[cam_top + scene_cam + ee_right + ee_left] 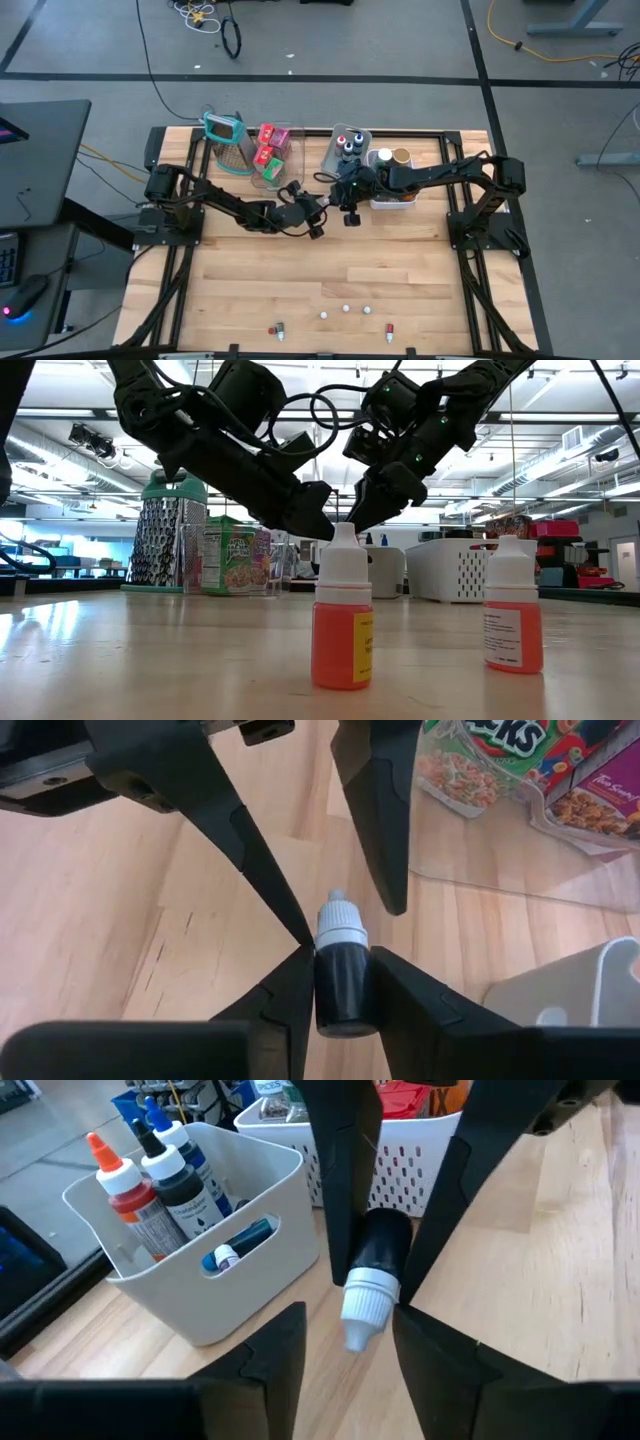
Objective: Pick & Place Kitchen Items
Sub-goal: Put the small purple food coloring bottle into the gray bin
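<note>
High view: left gripper [316, 226] and right gripper [350, 213] meet nose to nose above mid-table.

Left wrist view: left fingers [275, 1355] spread wide, clear of the dark dropper bottle [372, 1278].

Right wrist view: right gripper [342, 982] pinches the bottle's body, white nozzle pointing outward. Likely light, rigid, slippery; grip mid-body.

Both hands meet mid-table before the bins [347, 152], a little bottle [341, 972] between them.
</note>
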### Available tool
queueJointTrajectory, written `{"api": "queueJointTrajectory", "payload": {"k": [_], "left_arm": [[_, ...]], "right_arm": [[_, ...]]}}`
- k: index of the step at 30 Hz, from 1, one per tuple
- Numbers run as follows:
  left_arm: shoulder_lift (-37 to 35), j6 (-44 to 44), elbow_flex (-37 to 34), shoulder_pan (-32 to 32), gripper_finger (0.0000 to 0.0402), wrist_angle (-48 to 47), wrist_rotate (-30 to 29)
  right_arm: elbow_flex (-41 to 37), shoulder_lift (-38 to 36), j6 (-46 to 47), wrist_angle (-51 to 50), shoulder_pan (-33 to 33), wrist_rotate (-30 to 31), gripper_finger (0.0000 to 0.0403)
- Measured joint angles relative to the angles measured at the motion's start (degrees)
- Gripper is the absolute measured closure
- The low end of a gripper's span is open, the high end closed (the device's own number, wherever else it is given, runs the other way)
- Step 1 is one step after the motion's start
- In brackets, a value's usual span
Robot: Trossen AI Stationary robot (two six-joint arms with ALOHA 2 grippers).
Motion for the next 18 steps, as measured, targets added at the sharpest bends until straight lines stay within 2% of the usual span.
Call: {"api": "queueJointTrajectory", "payload": {"k": [3,8,13,18], "left_arm": [[0.0,-0.5,0.0,-0.6,0.0229,0.1,-0.2],[-2.5,1.9,0.1,-2.7,0.0223,-2.4,-1.6],[-10.3,0.1,0.1,-4.4,0.0228,-13.9,-1.9],[-19.1,-3.9,0.1,-5.1,0.0238,-26.6,-0.5]], "right_arm": [[0.0,0.0,0.0,-0.2,0.1,1.9,0.0302],[0.0,0.0,1.6,-1.1,-0.1,8.9,0.0302],[0.0,0.0,2.6,-0.9,0.0,12.6,0.0302],[0.0,0.0,2.6,4.5,-0.1,19.0,0.0302]]}}
